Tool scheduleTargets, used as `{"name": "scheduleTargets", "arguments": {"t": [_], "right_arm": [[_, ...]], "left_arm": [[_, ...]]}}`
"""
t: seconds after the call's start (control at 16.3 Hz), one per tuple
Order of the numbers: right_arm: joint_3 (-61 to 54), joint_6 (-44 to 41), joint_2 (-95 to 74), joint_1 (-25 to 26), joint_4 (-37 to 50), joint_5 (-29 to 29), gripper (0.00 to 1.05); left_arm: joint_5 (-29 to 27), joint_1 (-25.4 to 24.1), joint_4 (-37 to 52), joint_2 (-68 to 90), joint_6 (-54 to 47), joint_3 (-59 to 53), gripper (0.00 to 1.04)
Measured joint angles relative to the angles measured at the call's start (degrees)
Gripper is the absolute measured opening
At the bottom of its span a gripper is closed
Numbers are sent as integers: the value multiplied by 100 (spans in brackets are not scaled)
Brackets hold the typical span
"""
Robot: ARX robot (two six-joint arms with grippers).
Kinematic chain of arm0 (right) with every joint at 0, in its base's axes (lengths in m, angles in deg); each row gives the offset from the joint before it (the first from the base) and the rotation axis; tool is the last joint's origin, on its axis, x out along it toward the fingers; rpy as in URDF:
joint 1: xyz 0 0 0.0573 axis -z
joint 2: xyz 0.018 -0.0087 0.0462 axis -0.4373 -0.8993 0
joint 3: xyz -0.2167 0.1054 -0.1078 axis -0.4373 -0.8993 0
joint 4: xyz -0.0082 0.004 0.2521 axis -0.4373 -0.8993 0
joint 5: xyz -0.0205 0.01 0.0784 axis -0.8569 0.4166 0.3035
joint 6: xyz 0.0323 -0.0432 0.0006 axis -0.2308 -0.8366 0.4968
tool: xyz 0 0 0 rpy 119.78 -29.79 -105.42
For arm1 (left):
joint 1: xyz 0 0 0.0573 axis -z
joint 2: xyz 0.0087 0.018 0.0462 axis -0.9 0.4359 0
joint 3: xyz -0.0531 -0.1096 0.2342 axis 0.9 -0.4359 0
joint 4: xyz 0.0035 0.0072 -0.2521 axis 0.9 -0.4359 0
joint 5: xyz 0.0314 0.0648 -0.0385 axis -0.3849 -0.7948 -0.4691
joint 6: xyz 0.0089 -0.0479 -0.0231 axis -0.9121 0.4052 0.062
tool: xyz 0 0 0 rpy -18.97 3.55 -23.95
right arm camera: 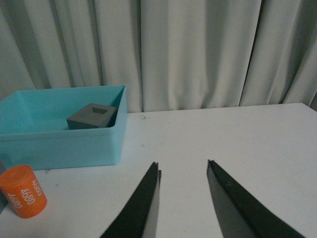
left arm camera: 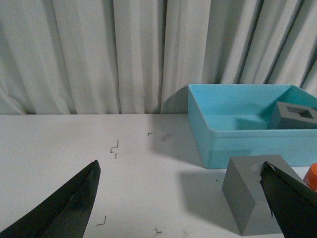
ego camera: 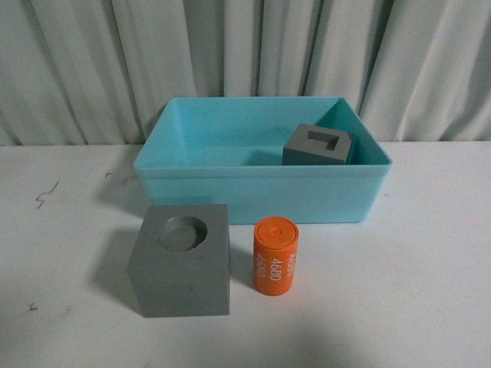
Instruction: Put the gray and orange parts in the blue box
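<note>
Looking along your left gripper [left arm camera: 181, 165], you had its two dark fingers [left arm camera: 64, 208] spread wide, released, with the white table [left arm camera: 148, 144] and part of a gray cube showing between them. The gray cube with the round recess [left arm camera: 250, 198] sat low and close in front of that gripper, off to one side, and one fingertip overlapped the cube's corner in the wrist view. Whether they touched I could not tell. A sliver of the orange cylinder [left arm camera: 312, 176] showed just past that same finger. The blue box [left arm camera: 237, 144] stood farther ahead of the gripper, beyond the cube, against the pale curtain [left arm camera: 99, 54].

Your right gripper [right arm camera: 183, 164] was also released, its fingers [right arm camera: 143, 208] parted by a narrower gap over bare table. The orange cylinder printed "4680" stood upright well off to one side of it, apart from both fingers, and the blue box lay ahead on that same side.

Inside the box, the gray cube with the square recess [ego camera: 318, 146] rested on the side nearer your right gripper. In the front view, the round-recess cube and the cylinder stood side by side on the table in front of the box's near wall, close together but apart. Neither gripper appeared in that view.
</note>
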Motion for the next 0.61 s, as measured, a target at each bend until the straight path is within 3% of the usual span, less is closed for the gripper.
{"name": "scheduleTargets", "arguments": {"t": [0.06,0.12,0.18,0.24,0.43,0.61], "right_arm": [[0,0,0,0,0,0,40],[0,0,0,0,0,0,69],[0,2,0,0,0,13,99],[0,0,0,4,-2,7,98],[0,2,0,0,0,9,98],[0,0,0,0,0,9,98]], "left_arm": [[0,0,0,0,0,0,98],[0,0,0,0,0,0,98],[-302,855,-1685,2695,1266,1349,98],[-608,1499,-938,3847,1561,1659,98],[-1029,2409,358,6024,1735,2361,98],[-1099,2750,901,7405,1720,2883,98]]}}
